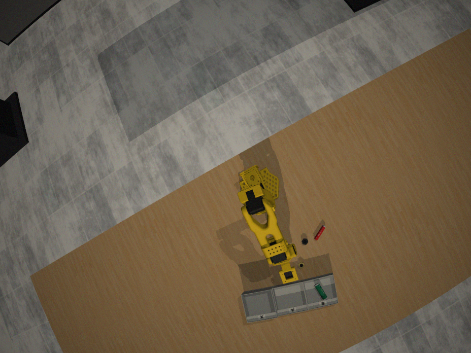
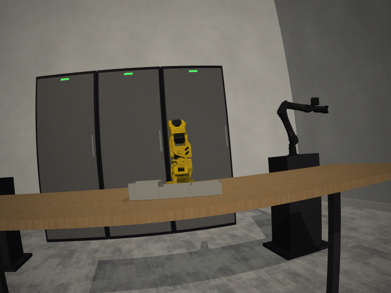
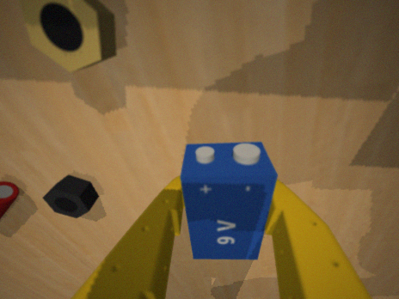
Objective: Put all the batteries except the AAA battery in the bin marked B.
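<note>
In the wrist view my gripper (image 3: 228,216) is shut on a blue 9 V battery (image 3: 228,199), with a yellow finger pressed against each side. The battery lies on its side, terminals toward the bins, on or just above the wooden table. A red cylindrical battery (image 3: 6,198) lies at the left edge; it also shows in the overhead view (image 1: 320,232). A green battery (image 1: 320,291) lies inside the right-hand bin of the grey row of three bins (image 1: 290,297). The bin marks are too small to read. In the overhead view my arm (image 1: 268,232) hides the gripper and the blue battery, just behind the bins.
A black nut (image 3: 70,195) lies left of the gripper, and it shows in the overhead view (image 1: 304,240). A yellow nut (image 3: 69,34) (image 1: 301,265) lies farther ahead, close to the bins. From the side view the bins (image 2: 174,190) stand in front of the arm (image 2: 180,151).
</note>
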You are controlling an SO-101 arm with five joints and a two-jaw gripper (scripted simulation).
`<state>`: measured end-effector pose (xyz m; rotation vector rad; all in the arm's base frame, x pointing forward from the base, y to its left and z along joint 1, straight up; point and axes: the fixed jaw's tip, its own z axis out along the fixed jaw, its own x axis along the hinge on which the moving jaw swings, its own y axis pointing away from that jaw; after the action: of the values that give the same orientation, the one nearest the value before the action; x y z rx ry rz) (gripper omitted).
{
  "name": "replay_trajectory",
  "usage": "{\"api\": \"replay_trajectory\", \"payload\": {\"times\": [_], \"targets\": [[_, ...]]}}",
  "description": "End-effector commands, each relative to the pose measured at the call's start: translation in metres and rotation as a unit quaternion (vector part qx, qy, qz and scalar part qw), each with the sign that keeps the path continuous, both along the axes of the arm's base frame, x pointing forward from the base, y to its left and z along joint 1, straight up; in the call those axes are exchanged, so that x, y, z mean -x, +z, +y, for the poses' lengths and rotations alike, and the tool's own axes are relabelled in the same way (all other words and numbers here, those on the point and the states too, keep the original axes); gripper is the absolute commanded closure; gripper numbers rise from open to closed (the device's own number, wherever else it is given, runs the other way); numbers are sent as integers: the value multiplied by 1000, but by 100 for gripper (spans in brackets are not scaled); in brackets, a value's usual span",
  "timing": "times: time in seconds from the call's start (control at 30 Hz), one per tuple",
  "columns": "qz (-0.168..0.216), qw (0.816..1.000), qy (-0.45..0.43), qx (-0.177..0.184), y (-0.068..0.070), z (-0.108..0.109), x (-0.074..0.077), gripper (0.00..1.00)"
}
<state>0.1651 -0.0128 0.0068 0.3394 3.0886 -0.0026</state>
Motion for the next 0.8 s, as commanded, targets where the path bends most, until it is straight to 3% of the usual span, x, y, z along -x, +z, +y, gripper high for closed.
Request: {"api": "replay_trajectory", "payload": {"times": [0.0, 0.4, 0.77], "targets": [[-8, 1000, -4, 0, 9, 0, -3, 100], [-8, 1000, -4, 0, 50, 0, -1, 100], [-10, 1000, -3, 0, 54, 1, -1, 100]]}}
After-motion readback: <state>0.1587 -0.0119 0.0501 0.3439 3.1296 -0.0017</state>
